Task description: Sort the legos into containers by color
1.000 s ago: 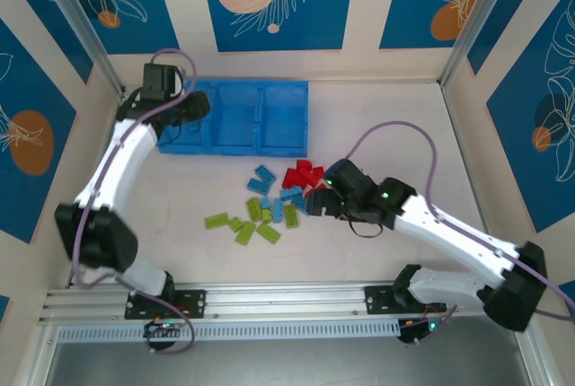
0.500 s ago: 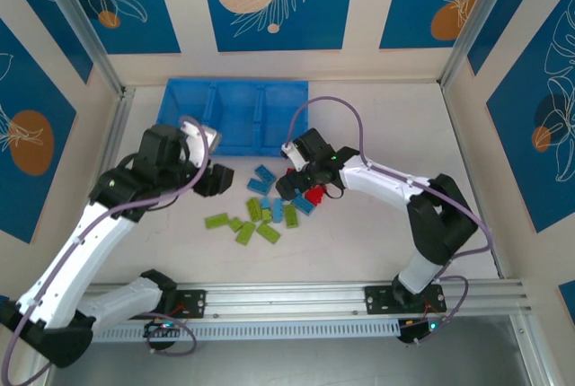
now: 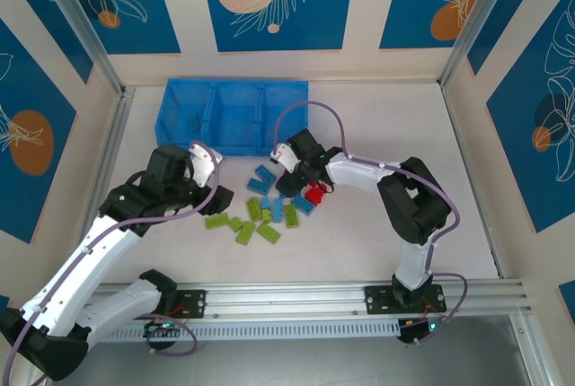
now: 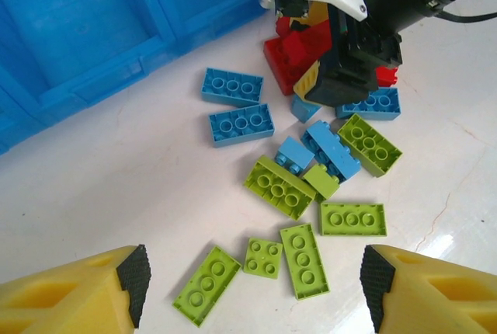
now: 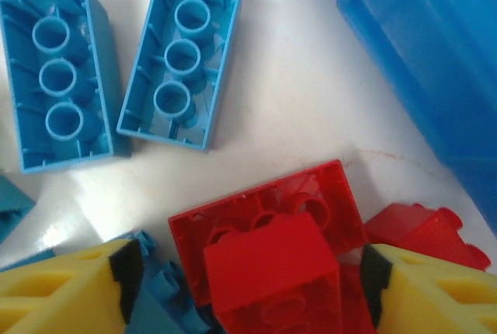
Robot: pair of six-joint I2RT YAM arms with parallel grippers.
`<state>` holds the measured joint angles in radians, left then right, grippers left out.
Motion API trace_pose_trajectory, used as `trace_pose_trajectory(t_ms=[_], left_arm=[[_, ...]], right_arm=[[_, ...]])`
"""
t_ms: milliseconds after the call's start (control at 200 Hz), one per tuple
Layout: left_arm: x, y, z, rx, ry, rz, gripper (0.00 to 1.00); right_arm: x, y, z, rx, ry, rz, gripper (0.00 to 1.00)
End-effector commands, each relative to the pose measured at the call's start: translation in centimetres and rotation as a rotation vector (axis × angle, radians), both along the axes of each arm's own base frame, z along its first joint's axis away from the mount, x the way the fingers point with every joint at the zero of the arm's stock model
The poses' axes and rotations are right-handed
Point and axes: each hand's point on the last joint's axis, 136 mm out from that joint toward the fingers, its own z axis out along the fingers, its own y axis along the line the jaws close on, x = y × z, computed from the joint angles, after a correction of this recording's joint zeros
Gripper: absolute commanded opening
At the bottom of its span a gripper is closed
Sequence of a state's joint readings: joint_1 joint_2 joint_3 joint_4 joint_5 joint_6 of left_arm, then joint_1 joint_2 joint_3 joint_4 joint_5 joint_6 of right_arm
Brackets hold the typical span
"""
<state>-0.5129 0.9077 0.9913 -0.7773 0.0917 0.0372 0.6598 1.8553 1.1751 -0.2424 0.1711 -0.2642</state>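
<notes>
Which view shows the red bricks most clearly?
The right wrist view: the red bricks lie close and sharp. In the left wrist view the right gripper covers part of them; in the top external view they are a small patch.

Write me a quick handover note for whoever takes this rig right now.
Left gripper: open, empty, above the green bricks.
Right gripper: open, its fingers either side of a red brick.
Done: one small brick seems to lie in the left compartment of the tray, colour unclear.
Left: the green bricks, blue bricks and red ones on the table, nearly all of them.
</notes>
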Motion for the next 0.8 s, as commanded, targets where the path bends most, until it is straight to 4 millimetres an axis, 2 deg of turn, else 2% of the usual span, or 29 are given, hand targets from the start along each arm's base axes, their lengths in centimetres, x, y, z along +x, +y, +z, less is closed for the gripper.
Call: trace_pose_trajectory(t_ms=[0,70,150,225,325,370,440,655,725,795], left_arm=[[0.5,0.0,0.2,0.014,-0.032,-0.004,0.74],[0.6,0.0,0.2,0.013,-0.035,-0.005,0.74],[0.6,0.0,0.1,0.015,-0.036,-0.001,0.75],[0.6,0.1,0.0,0.018,-0.035,0.004,0.75],[0.6,0.2,0.0,0.018,-0.038,0.01,0.75],[0.6,0.2,0.2,0.014,-0.043,0.01,0.75],[0.6,0.3,0.4,0.007,-0.058,0.016,0.75],[1.1,1.7,1.0,0.025,-0.116,0.089,0.82],[1.6,2.4,1.2,0.04,-0.136,0.131,0.88],[2.0,3.2,1.1,0.061,-0.144,0.174,0.93]], right_arm=[[0.5,0.3,-0.5,-0.013,-0.001,0.031,0.68],[0.6,0.4,-0.7,-0.018,0.005,0.032,0.65],[0.7,0.5,-0.8,-0.024,0.016,0.028,0.54],[0.7,0.5,-0.7,-0.028,0.021,0.025,0.48],[0.7,0.4,0.5,-0.021,-0.006,0.009,0.36],[0.6,0.5,1.6,-0.003,-0.032,0.007,0.3],[0.5,0.9,4.1,0.045,-0.091,0.0,0.28],[-0.2,2.4,14.9,0.302,-0.284,-0.099,0.23],[1.5,2.3,17.1,0.393,-0.322,-0.241,0.26],[4.2,1.6,16.8,0.372,-0.33,-0.395,0.21]])
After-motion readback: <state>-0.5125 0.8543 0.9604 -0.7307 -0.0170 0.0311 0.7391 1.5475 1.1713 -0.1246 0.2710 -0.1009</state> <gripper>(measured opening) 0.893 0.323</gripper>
